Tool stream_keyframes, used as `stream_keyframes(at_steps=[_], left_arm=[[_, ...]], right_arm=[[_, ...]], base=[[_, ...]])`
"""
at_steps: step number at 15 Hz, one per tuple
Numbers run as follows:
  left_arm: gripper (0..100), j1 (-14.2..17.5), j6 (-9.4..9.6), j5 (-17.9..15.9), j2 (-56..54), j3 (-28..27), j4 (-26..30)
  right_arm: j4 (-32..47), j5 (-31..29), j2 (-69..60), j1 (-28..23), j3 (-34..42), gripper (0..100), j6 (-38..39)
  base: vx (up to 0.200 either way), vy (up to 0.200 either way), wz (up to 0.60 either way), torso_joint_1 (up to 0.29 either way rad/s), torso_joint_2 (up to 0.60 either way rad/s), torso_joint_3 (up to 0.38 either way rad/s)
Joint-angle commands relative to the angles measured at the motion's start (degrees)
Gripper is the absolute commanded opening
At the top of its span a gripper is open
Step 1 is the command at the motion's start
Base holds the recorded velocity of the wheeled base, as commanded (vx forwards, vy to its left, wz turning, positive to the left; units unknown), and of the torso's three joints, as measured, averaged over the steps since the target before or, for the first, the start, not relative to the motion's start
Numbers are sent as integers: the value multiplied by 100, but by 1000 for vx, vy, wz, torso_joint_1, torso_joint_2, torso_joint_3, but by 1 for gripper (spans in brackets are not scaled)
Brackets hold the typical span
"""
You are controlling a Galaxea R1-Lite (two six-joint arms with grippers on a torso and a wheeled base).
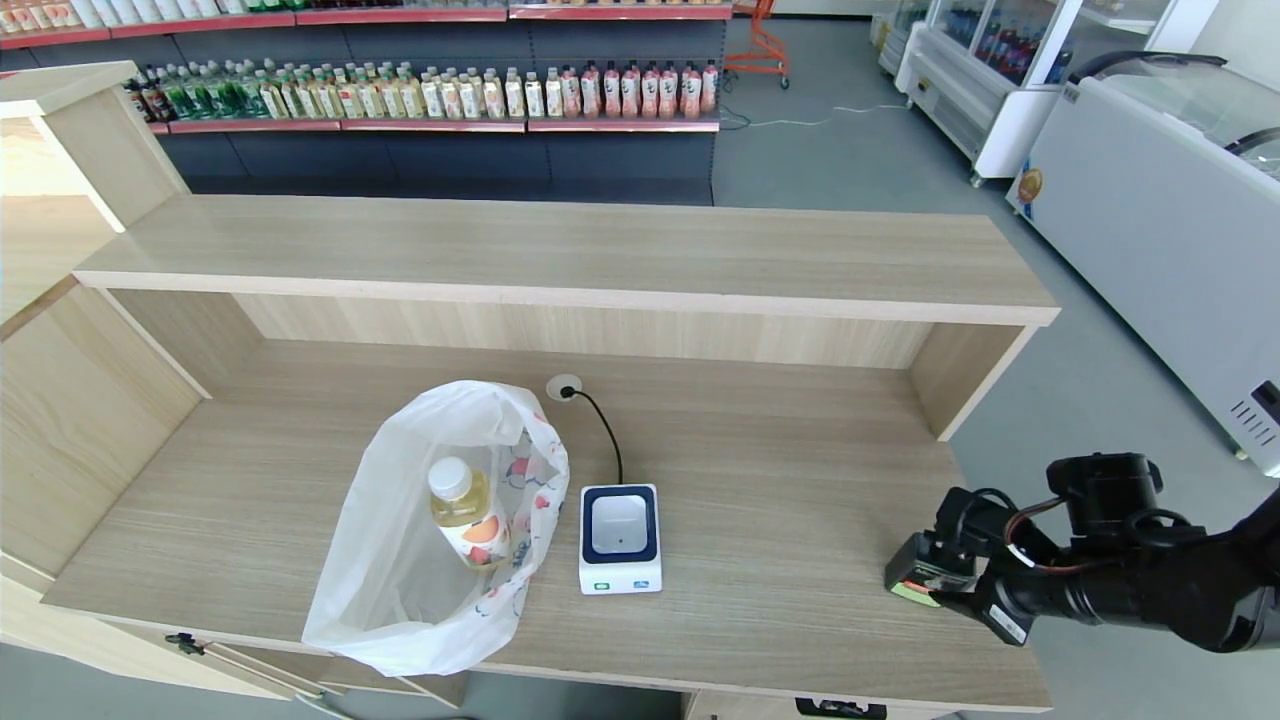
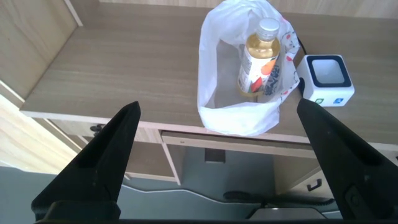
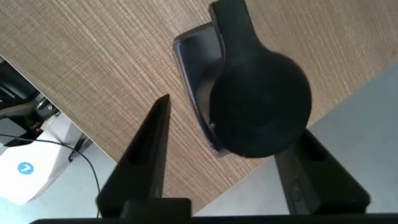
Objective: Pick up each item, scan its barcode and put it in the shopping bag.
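Pale wood counter (image 1: 800,520) with shopping bag (image 1: 370,560), drink shelves (image 1: 430,125) and freezers (image 1: 1150,200) beyond

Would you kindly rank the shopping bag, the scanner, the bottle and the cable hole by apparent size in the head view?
1. shopping bag
2. scanner and bottle, which look about alike
3. cable hole

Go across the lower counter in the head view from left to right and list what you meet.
shopping bag → scanner → right gripper, above the right end of the counter. The bottle in the bag and the scanner's cable overlap these, so they are left out.
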Motion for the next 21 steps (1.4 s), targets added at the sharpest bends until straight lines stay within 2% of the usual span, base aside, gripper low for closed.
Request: stream_keyframes(at_steps=[1, 5, 8, 10, 11, 12, 14, 16, 17, 18, 19, 20, 21], left_arm=[[100, 2, 0, 0, -2, 1, -1], [100, 2, 0, 0, -2, 1, -1], [100, 2, 0, 0, -2, 1, -1], [100, 2, 0, 0, -2, 1, -1], [100, 2, 0, 0, -2, 1, -1], [100, 2, 0, 0, -2, 1, -1], [100, 2, 0, 0, -2, 1, -1], [100, 2, 0, 0, -2, 1, -1], [100, 2, 0, 0, -2, 1, -1], [100, 2, 0, 0, -2, 1, -1], [100, 2, 0, 0, -2, 1, -1], [100, 2, 0, 0, -2, 1, -1], [100, 2, 0, 0, -2, 1, -1]], right_arm=[[-3, 3, 94, 24, -20, 0, -2], [-12, 205, -20, 24, -11, 0, -2], [-249, 399, -864, -187, 112, 0, 174], [-285, 636, -1558, -380, 420, 0, 218], [-636, 706, -2077, -468, 851, 0, 130], [-900, 935, -2314, -477, 974, 0, -213], [-1093, 2095, -2455, -477, 947, 0, -1707], [-909, 3422, -2367, -398, 894, 0, -3843], [-759, 3923, -2384, -196, 868, 0, -4862], [-750, 4283, -2428, -46, 798, 0, -5891], [-724, 4450, -2437, -11, 754, 0, -6550], [-715, 4732, -2393, 200, 780, 0, -7341], [-715, 4819, -2314, 595, 780, 0, -7815]], base=[[0, 0, 0, 0, 0, 0], [0, 0, 0, 0, 0, 0], [0, 0, 0, 0, 0, 0], [0, 0, 0, 0, 0, 0], [0, 0, 0, 0, 0, 0], [0, 0, 0, 0, 0, 0], [0, 0, 0, 0, 0, 0], [0, 0, 0, 0, 0, 0], [0, 0, 0, 0, 0, 0], [0, 0, 0, 0, 0, 0], [0, 0, 0, 0, 0, 0], [0, 0, 0, 0, 0, 0], [0, 0, 0, 0, 0, 0]])
